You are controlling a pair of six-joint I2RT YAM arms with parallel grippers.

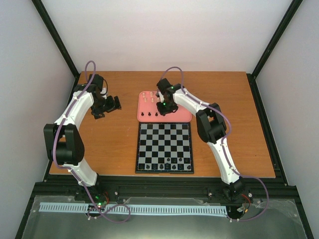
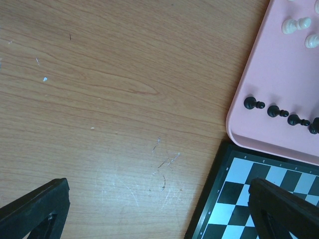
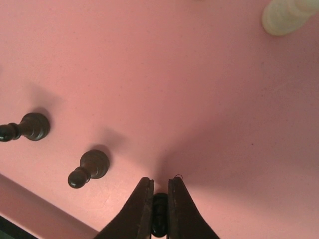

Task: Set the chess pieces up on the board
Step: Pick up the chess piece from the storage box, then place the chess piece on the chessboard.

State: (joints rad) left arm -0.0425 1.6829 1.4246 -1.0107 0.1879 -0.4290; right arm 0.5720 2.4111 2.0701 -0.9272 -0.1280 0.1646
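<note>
My right gripper (image 3: pixel 160 181) is shut on a small black chess piece (image 3: pixel 159 214) just above the pink tray (image 3: pixel 199 74). Two more black pieces (image 3: pixel 89 167) stand to its left, and a cream-white piece (image 3: pixel 286 15) is at the top right. From above, the right gripper (image 1: pixel 162 110) hangs over the tray's front row, behind the board (image 1: pixel 164 148). Several black pieces (image 1: pixel 164 164) stand along the board's near rows. My left gripper (image 1: pixel 107 107) is open and empty over bare wood, left of the tray. Its view shows the board's corner (image 2: pixel 239 174).
The pink tray (image 1: pixel 185 117) lies against the board's far edge, with cream-white pieces (image 1: pixel 148 95) at its back left and black ones (image 2: pixel 254 104) along its front. The wooden table (image 1: pixel 234 124) is fenced by black frame posts and white walls.
</note>
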